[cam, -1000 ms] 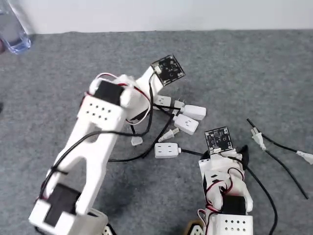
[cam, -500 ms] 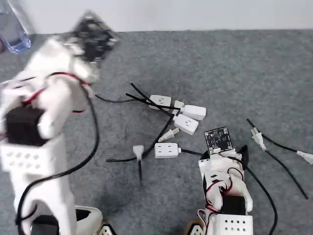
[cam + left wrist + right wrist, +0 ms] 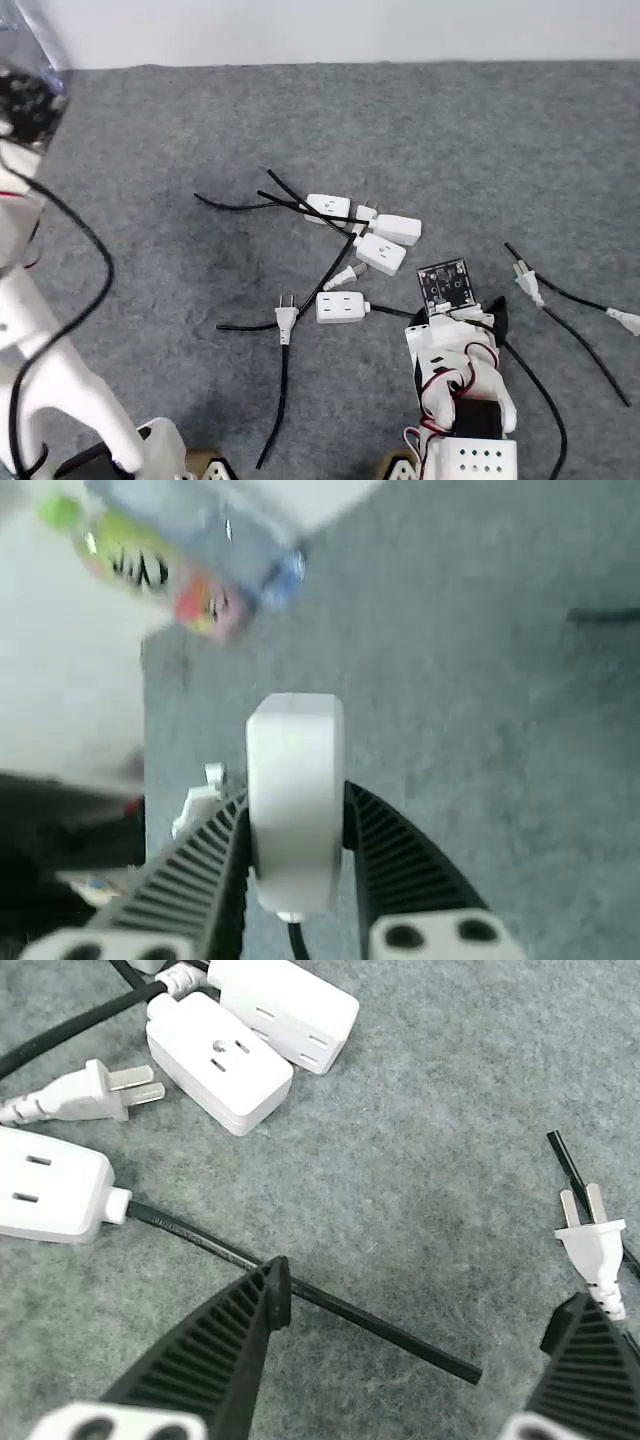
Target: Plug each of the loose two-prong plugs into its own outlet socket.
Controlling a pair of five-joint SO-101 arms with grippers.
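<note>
Right wrist view first: we see the right gripper (image 3: 428,1298) spread wide just above the grey carpet (image 3: 430,1140), holding nothing. A black cord (image 3: 300,1295) crosses between its jaws, its free end lying on the carpet; its other end joins the nearest socket (image 3: 50,1200). Just beside one jaw lies the right-hand plug (image 3: 590,1245), loose, prongs pointing away from us. Farther out, the middle plug (image 3: 85,1095) lies with its prongs just beside the second socket (image 3: 218,1060), not in it. The third socket (image 3: 285,1005) touches that one from behind.

From the high view, the right arm (image 3: 460,390) sits at the near edge. The left-hand plug (image 3: 286,318) lies loose just beside the nearest socket, and the farthest socket (image 3: 328,207) lies at the far end of the cluster. The left arm (image 3: 40,380) stands at the table's left edge.

In the left wrist view, the left gripper (image 3: 295,810) clamps a white block (image 3: 293,750) with a dark cord at its base. We cannot tell whether it is a plug or a socket. A bottle (image 3: 190,570) lies blurred beyond.
</note>
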